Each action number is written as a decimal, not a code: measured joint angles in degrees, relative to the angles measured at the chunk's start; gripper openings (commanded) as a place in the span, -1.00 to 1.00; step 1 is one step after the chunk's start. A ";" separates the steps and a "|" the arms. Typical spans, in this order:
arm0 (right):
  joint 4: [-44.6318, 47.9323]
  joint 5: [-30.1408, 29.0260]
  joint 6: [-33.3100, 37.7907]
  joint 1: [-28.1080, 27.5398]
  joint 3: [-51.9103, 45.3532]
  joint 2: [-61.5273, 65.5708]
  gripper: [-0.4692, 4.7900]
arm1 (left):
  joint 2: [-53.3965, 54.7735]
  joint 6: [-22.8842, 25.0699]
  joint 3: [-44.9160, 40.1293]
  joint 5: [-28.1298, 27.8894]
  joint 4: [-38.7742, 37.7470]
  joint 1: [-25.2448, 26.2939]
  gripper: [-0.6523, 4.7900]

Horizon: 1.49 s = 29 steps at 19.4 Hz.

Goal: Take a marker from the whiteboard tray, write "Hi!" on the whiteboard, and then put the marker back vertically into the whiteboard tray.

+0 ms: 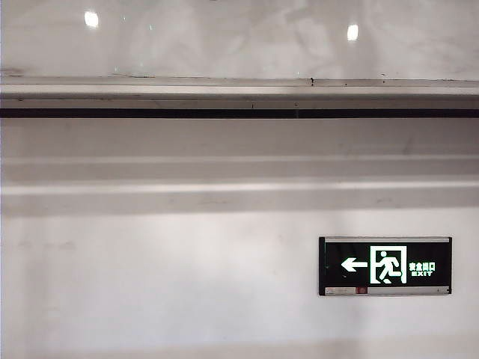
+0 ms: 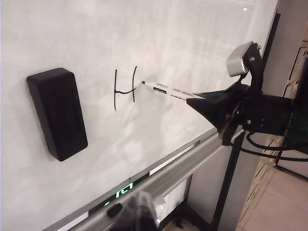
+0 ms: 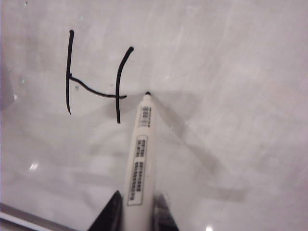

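The marker point(image 3: 139, 154), white-barrelled with printed labels, is pinched between the two dark fingers of my right gripper point(image 3: 139, 193), which is shut on it. Its black tip rests on the whiteboard point(image 3: 231, 72) just beside a drawn black "H" point(image 3: 94, 79). In the left wrist view the marker point(image 2: 166, 89) sticks out of the right gripper point(image 2: 192, 99) towards the "H" point(image 2: 125, 89). My left gripper point(image 2: 138, 202) is a blurred dark wedge with its fingers together and empty, hanging close over the whiteboard tray point(image 2: 183, 166). The exterior view shows the whiteboard point(image 1: 224, 37) and tray point(image 1: 224, 93) but no gripper.
A black eraser block point(image 2: 57, 113) sticks to the whiteboard beside the "H". A small black object point(image 2: 114, 210) lies on the tray near the left gripper. A green exit sign point(image 1: 385, 265) hangs on the wall below the tray.
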 measured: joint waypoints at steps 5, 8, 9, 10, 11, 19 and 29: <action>-5.97 -0.02 0.00 0.02 0.15 0.52 -0.83 | -0.02 0.00 0.00 0.00 0.00 0.00 -0.78; -7.43 0.17 0.00 0.00 -0.02 0.63 -0.83 | 0.00 0.00 0.00 0.00 0.00 0.00 -0.78; -7.23 0.22 0.00 0.00 -0.02 0.57 -0.83 | -0.02 0.00 0.00 0.00 0.00 0.00 -0.78; -6.95 0.22 0.00 0.00 -0.07 0.33 -0.83 | 0.00 0.00 0.00 0.00 0.02 0.00 -0.78; -6.47 0.22 0.00 0.02 -0.15 -0.20 -0.83 | 0.00 0.00 0.00 0.00 0.00 0.00 -0.78; 1.33 -1.99 0.00 -0.02 0.04 -1.70 -0.83 | -0.02 0.00 0.00 0.00 0.02 0.00 -0.78; 2.45 0.44 0.00 -0.04 -0.07 -0.70 -0.83 | -0.02 0.00 0.00 0.00 0.00 0.00 -0.78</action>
